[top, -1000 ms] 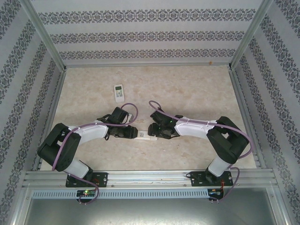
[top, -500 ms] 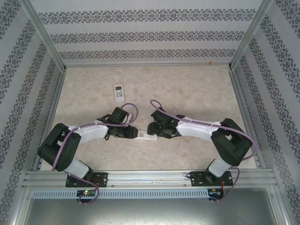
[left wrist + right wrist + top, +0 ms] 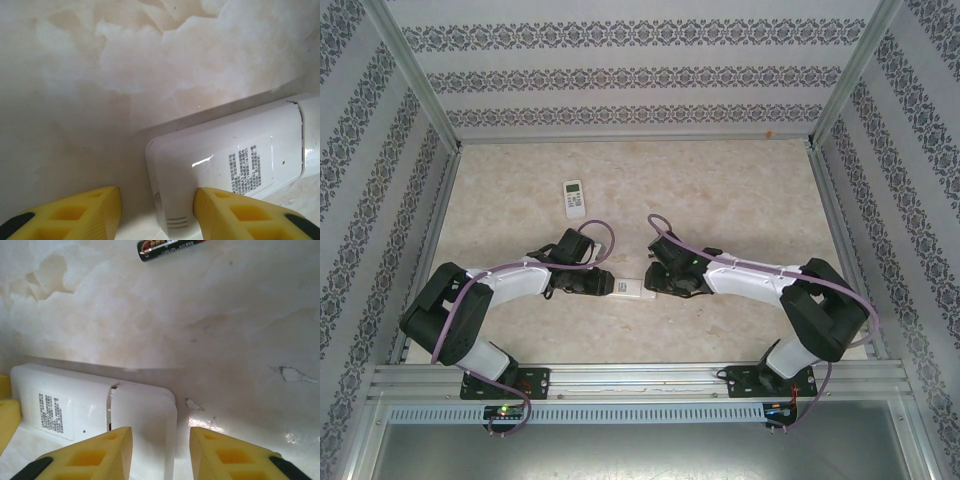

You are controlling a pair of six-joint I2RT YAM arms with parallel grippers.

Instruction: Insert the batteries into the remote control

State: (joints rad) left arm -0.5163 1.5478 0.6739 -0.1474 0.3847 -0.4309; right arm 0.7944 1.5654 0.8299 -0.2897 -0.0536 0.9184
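- Top external view:
  - the remote [image 3: 630,290] lies on the worktop [image 3: 740,200], in the near middle, between the two grippers;
  - the left gripper [image 3: 610,286] is at its left end and the right gripper [image 3: 652,284] at its right end; both are low over the worktop; the spread of the jaws cannot be told here;
  - a second remote [image 3: 574,197] lies face up, well apart, toward the far left.
- Left wrist view:
  - the left gripper [image 3: 157,212] stands moderately wide, its yellow fingers [image 3: 90,212] parted;
  - the remote [image 3: 225,155] lies back side up and runs obliquely to the right; a printed label [image 3: 245,170] is visible on it;
  - one corner of the remote's end sits in the gap between the fingers; the right-hand finger overlaps the remote body; the left-hand finger is just beside the edge, with worktop [image 3: 125,65] visible between them; a firm hold cannot be told;
  - a seam crosses the remote near the right edge of the view.
- Right wrist view:
  - the right gripper [image 3: 160,452] also stands moderately wide;
  - the remote [image 3: 65,390] lies back side up, label [image 3: 50,412] to the left; the cover [image 3: 145,415] at its near end sits slightly out of line with the body, a dark gap at the seam;
  - the cover's end reaches into the gap between the fingers [image 3: 230,455]; the left-hand finger overlaps it; the right-hand finger is clear of it;
  - one battery [image 3: 170,247], dark with a reddish-copper band, lies on the worktop beyond the remote, well apart from it.
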